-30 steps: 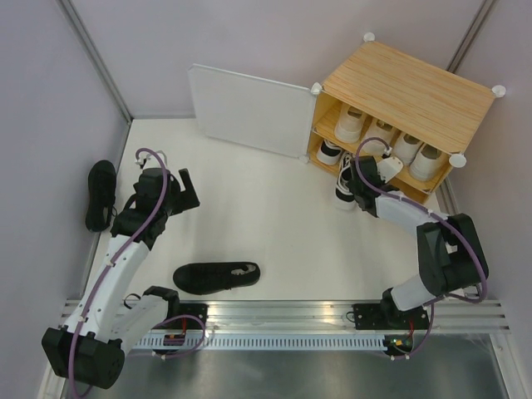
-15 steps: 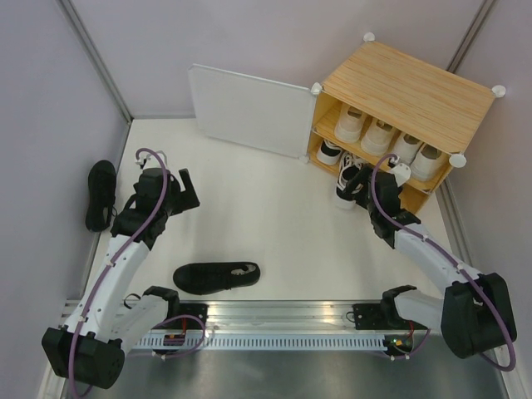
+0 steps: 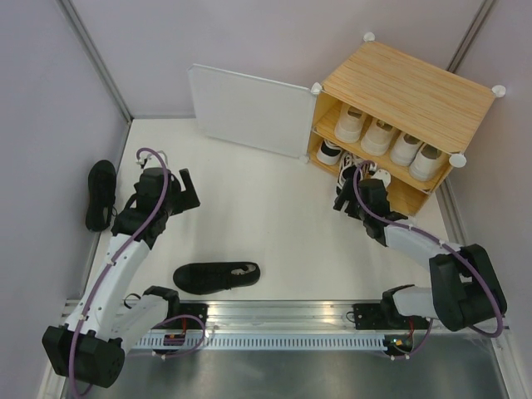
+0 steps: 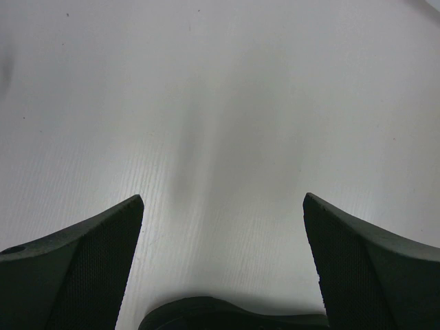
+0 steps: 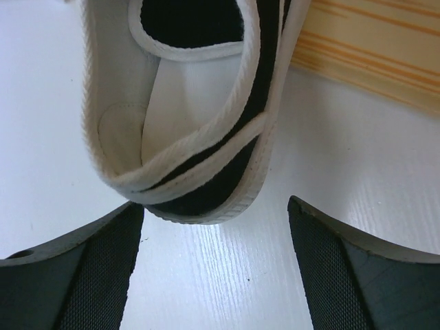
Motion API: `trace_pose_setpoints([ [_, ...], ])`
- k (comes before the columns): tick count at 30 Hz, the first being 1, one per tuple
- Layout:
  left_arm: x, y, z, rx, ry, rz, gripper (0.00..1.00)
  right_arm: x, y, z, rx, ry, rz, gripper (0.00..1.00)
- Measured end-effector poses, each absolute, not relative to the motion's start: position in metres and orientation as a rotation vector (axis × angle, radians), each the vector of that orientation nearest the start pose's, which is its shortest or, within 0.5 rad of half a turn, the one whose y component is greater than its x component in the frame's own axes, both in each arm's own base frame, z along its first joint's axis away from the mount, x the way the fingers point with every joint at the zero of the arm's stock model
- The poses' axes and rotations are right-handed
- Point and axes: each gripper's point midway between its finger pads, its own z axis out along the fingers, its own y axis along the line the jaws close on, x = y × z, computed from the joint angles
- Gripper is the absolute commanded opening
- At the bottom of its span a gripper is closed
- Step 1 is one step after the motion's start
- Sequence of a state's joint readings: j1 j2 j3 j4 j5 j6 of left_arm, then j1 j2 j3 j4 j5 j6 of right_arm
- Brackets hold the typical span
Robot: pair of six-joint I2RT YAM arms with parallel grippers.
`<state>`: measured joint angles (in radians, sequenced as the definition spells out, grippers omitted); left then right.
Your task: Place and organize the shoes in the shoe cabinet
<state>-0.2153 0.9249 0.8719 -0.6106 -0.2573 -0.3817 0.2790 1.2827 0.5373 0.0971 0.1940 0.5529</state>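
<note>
The shoe cabinet [image 3: 407, 83] stands at the far right with its white door [image 3: 245, 108] swung open. Several white and cream shoes [image 3: 378, 135] line its upper shelf. One white shoe with black trim [image 3: 330, 152] sits on the lower shelf. A second white shoe with black trim [image 3: 349, 173] [image 5: 199, 130] lies toe-in at the lower opening, its heel out on the floor. My right gripper [image 3: 351, 193] [image 5: 214, 206] is open, with that heel at its fingertips and untouched. Two black shoes [image 3: 101, 193] [image 3: 216, 276] lie on the left floor. My left gripper [image 3: 184, 189] [image 4: 223, 199] hangs open over bare floor.
The cabinet's wooden bottom edge [image 5: 371, 48] shows just beyond the shoe. Purple-grey walls close in the white floor [image 3: 266, 216] on both sides. A metal rail [image 3: 283, 320] with the arm bases runs along the near edge.
My right jaws have opened and let go of the trimmed shoe, which now rests at the lower opening. The right arm has drawn back and folded lower. The left arm has not moved.
</note>
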Motion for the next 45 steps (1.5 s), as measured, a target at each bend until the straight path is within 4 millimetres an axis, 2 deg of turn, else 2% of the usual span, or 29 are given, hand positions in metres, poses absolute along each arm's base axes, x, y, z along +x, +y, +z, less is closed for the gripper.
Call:
trace_pose_setpoints([
  [5, 0.28, -0.031, 0.187, -0.322, 2.19, -0.042, 1.0, 0.337, 0.091, 0.051, 0.388, 2.22, 0.252, 0.75],
  [6, 0.281, -0.031, 0.187, -0.321, 2.192, -0.041, 1.0, 0.339, 0.092, 0.052, 0.387, 2.219, 0.253, 0.67],
  [9, 0.281, -0.031, 0.186, -0.321, 2.195, -0.04, 1.0, 0.351, 0.092, 0.061, 0.395, 2.191, 0.244, 0.55],
  [12, 0.281, -0.031, 0.185, -0.321, 2.198, -0.038, 1.0, 0.364, 0.084, 0.074, 0.427, 2.136, 0.198, 0.46],
  [18, 0.281, -0.031, 0.184, -0.321, 2.2, -0.038, 1.0, 0.386, 0.075, 0.085, 0.464, 2.086, 0.138, 0.4],
  [26, 0.281, -0.031, 0.184, -0.321, 2.201, -0.037, 1.0, 0.399, 0.072, 0.065, 0.477, 2.117, 0.082, 0.38],
  [30, 0.281, -0.031, 0.184, -0.321, 2.201, -0.037, 1.0, 0.411, 0.067, 0.064, 0.5, 2.085, 0.048, 0.37],
  [32, 0.281, -0.031, 0.184, -0.32, 2.201, -0.037, 1.0, 0.416, 0.064, 0.062, 0.511, 2.072, 0.038, 0.32],
  [35, 0.281, -0.031, 0.184, -0.32, 2.201, -0.037, 1.0, 0.42, 0.063, 0.063, 0.512, 2.059, 0.04, 0.22],
  [41, 0.281, -0.031, 0.184, -0.32, 2.201, -0.037, 1.0, 0.425, 0.07, 0.067, 0.444, 2.05, 0.073, 0.2],
  [45, 0.281, -0.031, 0.184, -0.32, 2.201, -0.037, 1.0, 0.425, 0.065, 0.07, 0.448, 2.036, 0.047, 0.16],
])
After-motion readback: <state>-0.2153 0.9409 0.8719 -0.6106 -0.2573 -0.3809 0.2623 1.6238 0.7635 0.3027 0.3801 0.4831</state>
